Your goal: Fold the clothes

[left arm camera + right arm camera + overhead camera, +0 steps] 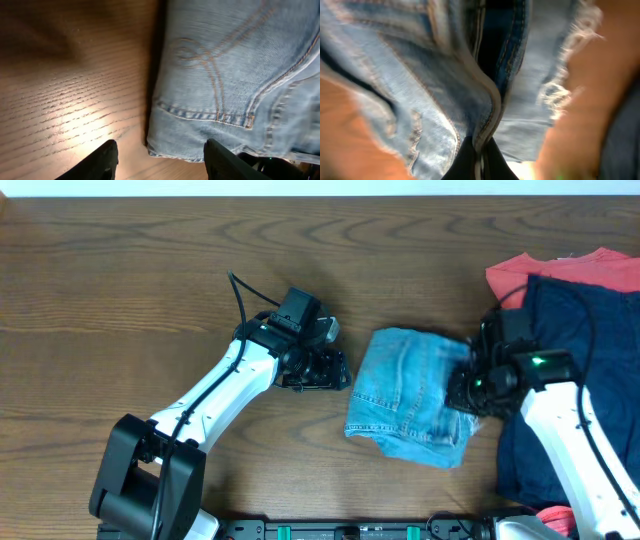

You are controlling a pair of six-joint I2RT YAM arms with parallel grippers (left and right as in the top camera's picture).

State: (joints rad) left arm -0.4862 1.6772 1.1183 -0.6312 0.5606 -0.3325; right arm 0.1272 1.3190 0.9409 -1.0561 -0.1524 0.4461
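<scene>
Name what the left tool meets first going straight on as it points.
Probably the jeans: their folded edge lies just ahead of the open left tool, though its height is unclear.

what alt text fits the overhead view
Folded light-blue jeans lie on a wooden table, right gripper at their right edge, left gripper just off their left. A navy garment overlaps a red garment at far right.

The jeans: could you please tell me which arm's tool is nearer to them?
Right. The right tool is pinching the jeans at their right edge; the left tool is open just off their left edge.
</scene>
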